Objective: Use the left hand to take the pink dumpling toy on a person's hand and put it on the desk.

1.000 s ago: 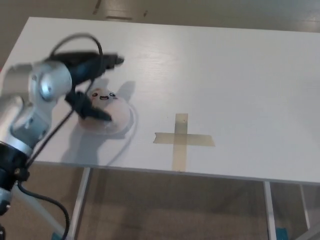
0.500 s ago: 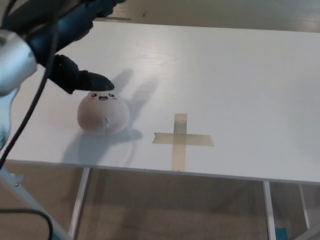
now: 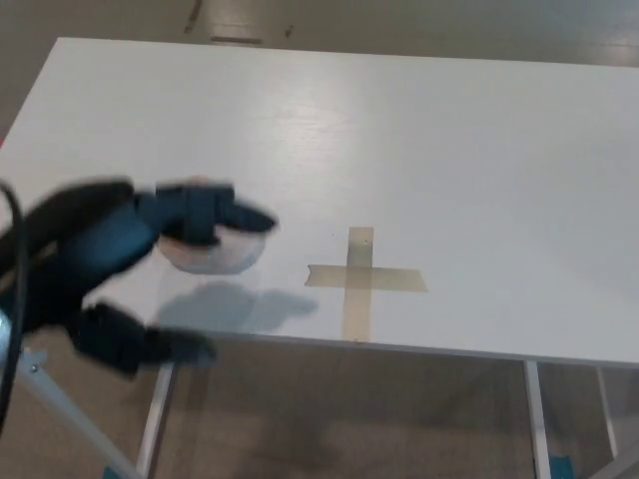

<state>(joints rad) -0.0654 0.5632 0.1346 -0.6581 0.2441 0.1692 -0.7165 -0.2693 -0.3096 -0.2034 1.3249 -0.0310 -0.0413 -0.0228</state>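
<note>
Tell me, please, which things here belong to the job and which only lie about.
For the job:
pink dumpling toy, on the desk
left hand, blurred, in front of the toy
white desk

Lying about:
tape cross on the desk

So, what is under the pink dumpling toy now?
The pink dumpling toy lies on the white desk, left of the tape cross. The blurred left robot hand passes in front and covers its upper part, so the face is hidden.
</note>
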